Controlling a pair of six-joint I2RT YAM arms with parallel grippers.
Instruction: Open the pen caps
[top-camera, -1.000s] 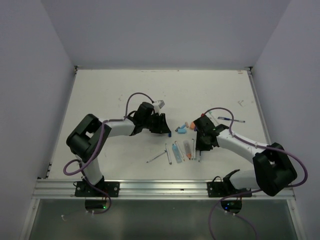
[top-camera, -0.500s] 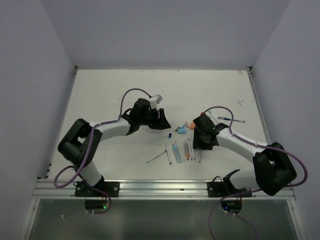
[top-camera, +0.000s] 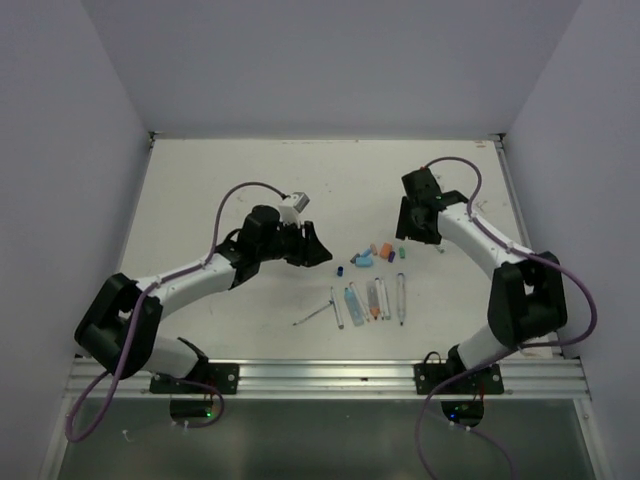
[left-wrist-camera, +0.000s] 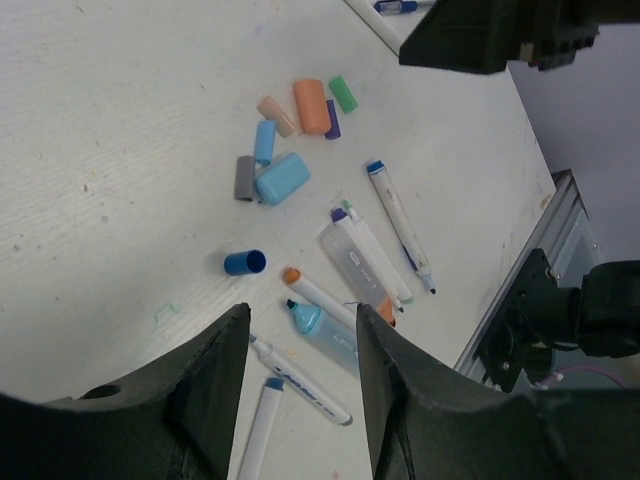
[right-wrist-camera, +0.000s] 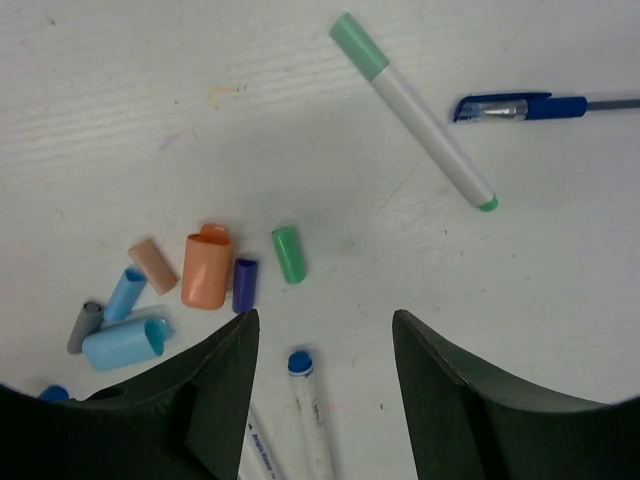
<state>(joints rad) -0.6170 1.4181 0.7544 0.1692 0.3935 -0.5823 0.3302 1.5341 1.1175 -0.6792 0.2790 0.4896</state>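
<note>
We see a white table, scuffed and faintly stained, boxed in by plain pale walls at the back and on both sides; an aluminium rail runs along the near edge, both arm bases bolted to it. The pen caps lie loose in a small cluster right of the table's centre, between the two arms. In the right wrist view we pick out the orange cap; a dark purple-blue cap touches it; the green cap is just beside that. A tan cap, light blue caps and a grey cap lie on the orange one's other side. One dark blue cap sits apart from the cluster, on the left arm's side. A row of uncapped pens lies between cluster and rail. A white marker with a green end and a blue pen lie beyond the cluster, toward the right wall. The left gripper hangs above the table left of the cluster, fingers apart, nothing held; the right gripper hangs over the far right of the cluster, fingers likewise spread and empty; neither touches anything.
</note>
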